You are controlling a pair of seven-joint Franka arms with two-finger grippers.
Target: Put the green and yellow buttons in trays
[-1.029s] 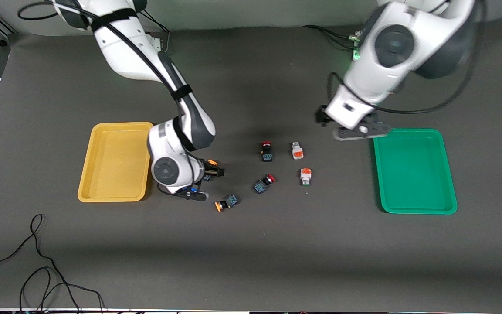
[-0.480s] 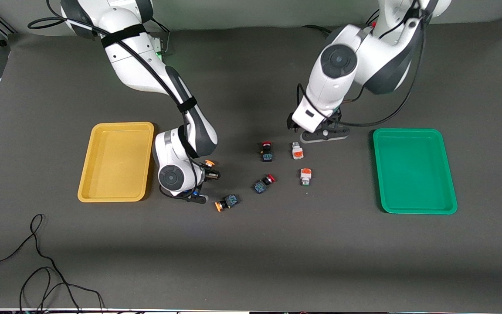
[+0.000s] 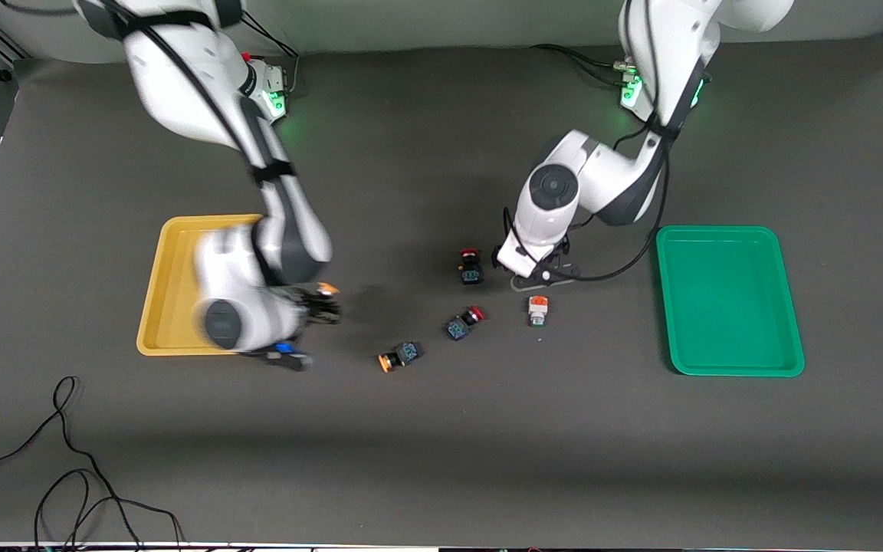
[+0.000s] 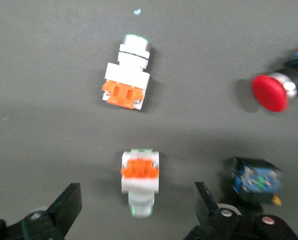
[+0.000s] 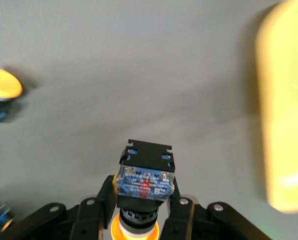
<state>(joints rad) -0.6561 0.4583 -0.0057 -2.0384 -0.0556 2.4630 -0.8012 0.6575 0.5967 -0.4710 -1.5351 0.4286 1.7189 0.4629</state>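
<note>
My right gripper (image 3: 320,305) is shut on an orange-yellow capped button (image 5: 145,186) and holds it above the table beside the yellow tray (image 3: 181,307), which also shows in the right wrist view (image 5: 283,125). A second orange-yellow button (image 3: 398,357) lies on the table, also in the right wrist view (image 5: 1,89). My left gripper (image 3: 536,276) is open, low over one white-grey button (image 4: 140,176), with a finger (image 4: 64,210) on each side and apart from it. The other white-grey button (image 3: 538,309) lies nearer the front camera, also in the left wrist view (image 4: 128,82). The green tray (image 3: 729,299) holds nothing.
Two red-capped black-blue buttons (image 3: 470,266) (image 3: 464,323) lie mid-table, close beside the left gripper; one red cap (image 4: 271,92) shows in the left wrist view. A black cable (image 3: 66,460) loops on the table at the front, toward the right arm's end.
My right gripper has moved with the orange-yellow button toward the yellow tray. My left arm has swung from beside the green tray and come down over the white-grey button.
</note>
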